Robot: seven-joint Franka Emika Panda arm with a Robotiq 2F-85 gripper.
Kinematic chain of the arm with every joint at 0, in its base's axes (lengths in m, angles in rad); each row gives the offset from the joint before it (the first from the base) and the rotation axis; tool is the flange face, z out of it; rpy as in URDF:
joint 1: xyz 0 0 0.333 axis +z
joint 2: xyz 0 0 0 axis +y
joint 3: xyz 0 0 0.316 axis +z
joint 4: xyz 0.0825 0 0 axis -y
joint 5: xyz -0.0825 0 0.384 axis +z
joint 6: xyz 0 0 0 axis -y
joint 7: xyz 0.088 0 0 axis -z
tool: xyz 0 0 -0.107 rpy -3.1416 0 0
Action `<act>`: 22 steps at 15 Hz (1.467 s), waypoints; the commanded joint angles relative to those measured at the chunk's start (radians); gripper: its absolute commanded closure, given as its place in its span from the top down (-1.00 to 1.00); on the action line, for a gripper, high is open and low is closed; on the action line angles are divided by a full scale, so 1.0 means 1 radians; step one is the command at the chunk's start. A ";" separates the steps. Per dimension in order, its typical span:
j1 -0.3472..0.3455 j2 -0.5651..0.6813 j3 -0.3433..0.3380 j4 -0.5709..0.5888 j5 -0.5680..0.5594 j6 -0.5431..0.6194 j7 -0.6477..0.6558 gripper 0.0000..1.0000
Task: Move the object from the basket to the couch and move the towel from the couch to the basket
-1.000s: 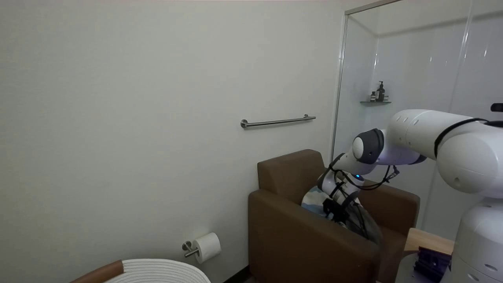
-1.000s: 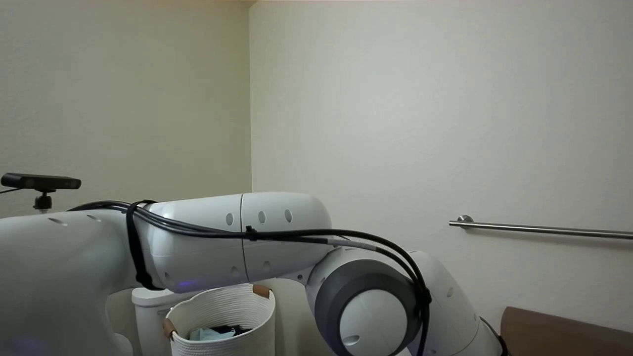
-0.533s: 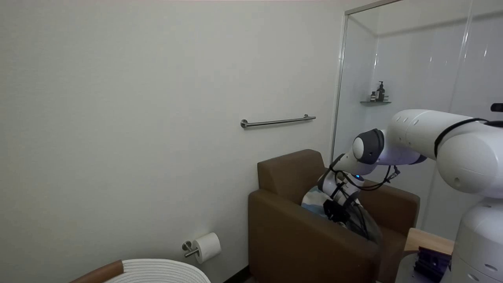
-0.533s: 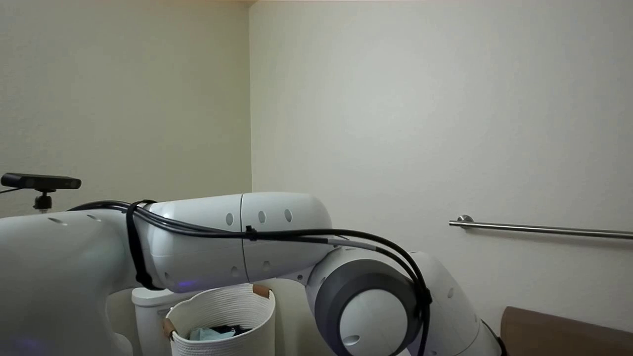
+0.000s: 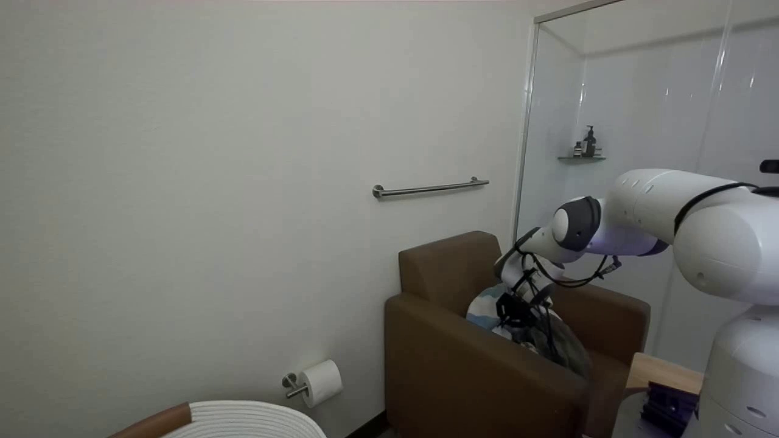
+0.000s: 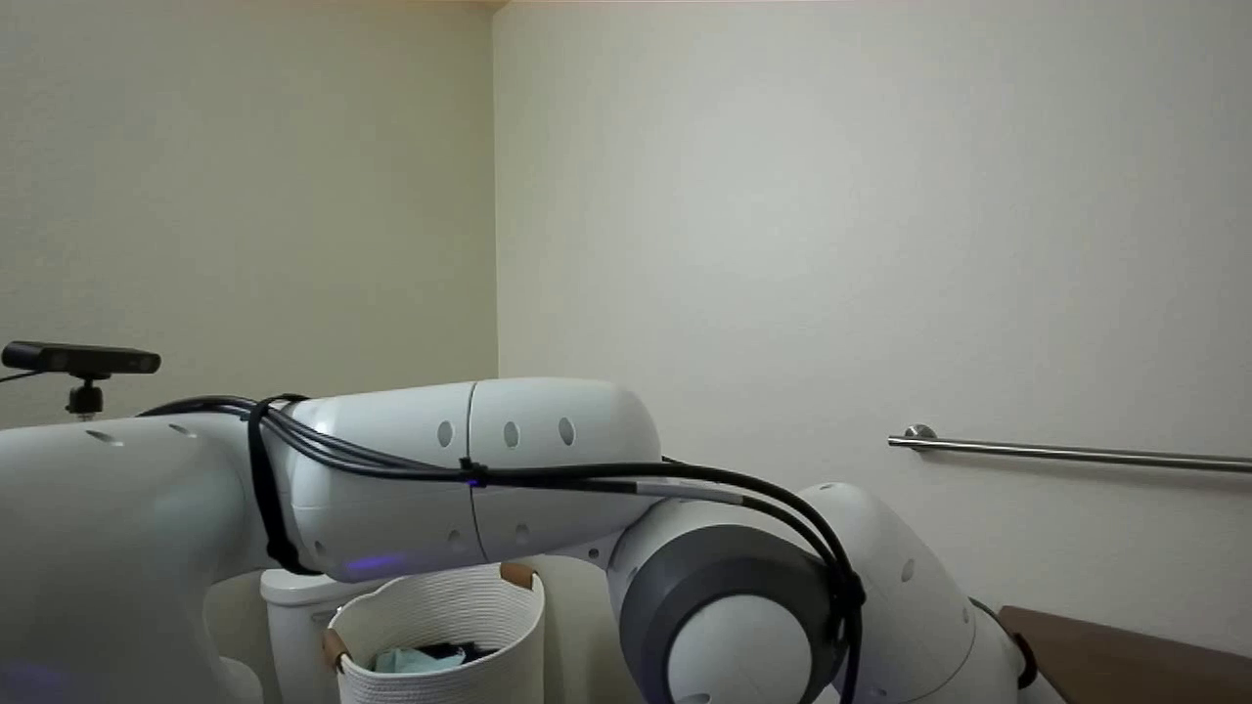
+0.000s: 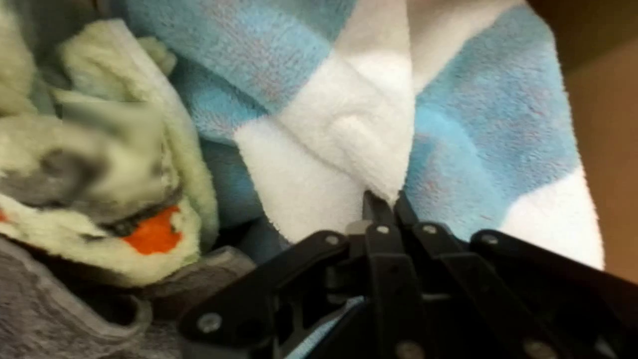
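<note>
The towel [image 7: 349, 114], blue and white, lies bunched on the couch [image 5: 475, 377] and fills much of the wrist view. My gripper [image 7: 388, 198] is shut on a white fold of it, which rises to a point between the fingertips. To the left in the wrist view sits the object [image 7: 114, 259], pale green with grey and an orange patch. Its grey part [image 5: 569, 350] drapes over the seat in an exterior view, partly behind the cables. The basket [image 6: 518, 636] stands behind the arm in an exterior view; only its rim [image 5: 243, 420] shows in the opposite picture.
Inside the basket lie a pale blue-green cloth [image 6: 416, 662] and something dark. A metal bar [image 5: 432, 188] and a toilet roll [image 5: 321, 383] are on the wall. The couch's thick arm [image 5: 487, 353] stands close beside the gripper. A glass shower wall rises behind the couch.
The wrist and gripper have risen a little above the seat. The forearm has shifted slightly, and more of the fabric beneath the gripper shows.
</note>
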 commanded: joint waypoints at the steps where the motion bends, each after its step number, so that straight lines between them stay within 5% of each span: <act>1: -0.112 -0.022 0.146 0.013 0.053 -0.030 -0.173 -0.91; 8: -0.406 -0.104 0.425 -0.139 0.140 -0.200 -0.512 -0.91; 13: -0.594 -0.251 0.528 -0.348 0.155 -0.291 -0.617 -0.91; 17: -0.655 -0.375 0.617 -0.517 0.190 -0.216 -0.633 -0.91; 22: -0.666 -0.503 0.766 -0.700 0.293 0.058 -0.668 -0.91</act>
